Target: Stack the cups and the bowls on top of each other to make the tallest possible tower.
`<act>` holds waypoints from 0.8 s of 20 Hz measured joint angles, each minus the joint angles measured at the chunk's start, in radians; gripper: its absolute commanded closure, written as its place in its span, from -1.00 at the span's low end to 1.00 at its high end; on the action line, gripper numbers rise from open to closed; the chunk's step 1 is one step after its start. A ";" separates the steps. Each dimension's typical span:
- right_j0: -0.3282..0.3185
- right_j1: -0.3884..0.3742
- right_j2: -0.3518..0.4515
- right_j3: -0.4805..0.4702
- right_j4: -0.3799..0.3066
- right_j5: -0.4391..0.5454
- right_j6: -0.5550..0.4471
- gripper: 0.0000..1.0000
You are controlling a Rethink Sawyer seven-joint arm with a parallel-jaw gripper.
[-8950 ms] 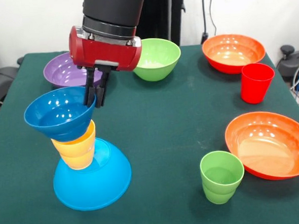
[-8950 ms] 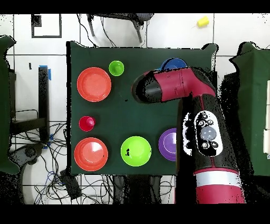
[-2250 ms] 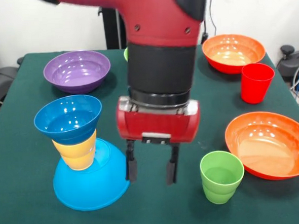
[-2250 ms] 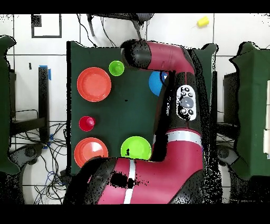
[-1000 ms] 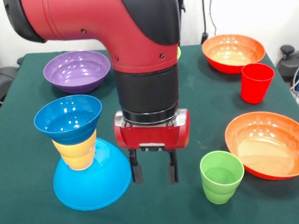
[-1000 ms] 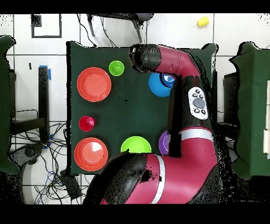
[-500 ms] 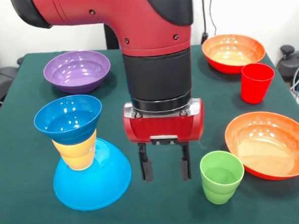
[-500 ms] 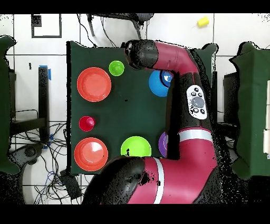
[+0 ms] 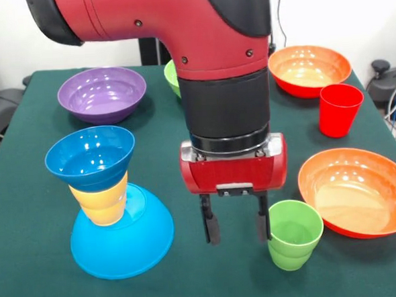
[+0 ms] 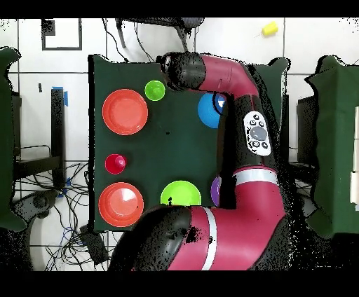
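The tower stands at the front left: an upturned large light-blue bowl (image 9: 123, 242), a yellow cup (image 9: 101, 198) on it, and a small dark-blue bowl (image 9: 89, 157) on top, which also shows in the overhead view (image 10: 209, 111). My gripper (image 9: 237, 231) hangs open and empty low over the table, one finger (image 9: 262, 222) right beside the left side of the green cup (image 9: 295, 235) (image 10: 155, 90). The red cup (image 9: 339, 109) (image 10: 115, 164) stands at the right. In the overhead view the arm hides the gripper.
A purple bowl (image 9: 102, 94) sits back left. A green bowl (image 9: 172, 76) (image 10: 180, 193) is partly hidden behind the arm. Two orange bowls sit at back right (image 9: 309, 67) and front right (image 9: 358, 191). A small yellow object (image 10: 269, 29) lies on the floor off the table.
My gripper has moved right in the front view, from beside the light-blue bowl to right beside the green cup, staying open. The tower has not moved.
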 measured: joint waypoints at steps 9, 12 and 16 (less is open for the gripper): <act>0.037 0.056 0.006 -0.051 0.000 0.084 0.000 -1.00; 0.044 0.068 0.013 -0.059 0.000 0.108 0.000 -1.00; 0.049 0.074 0.026 -0.056 0.000 0.131 0.000 -1.00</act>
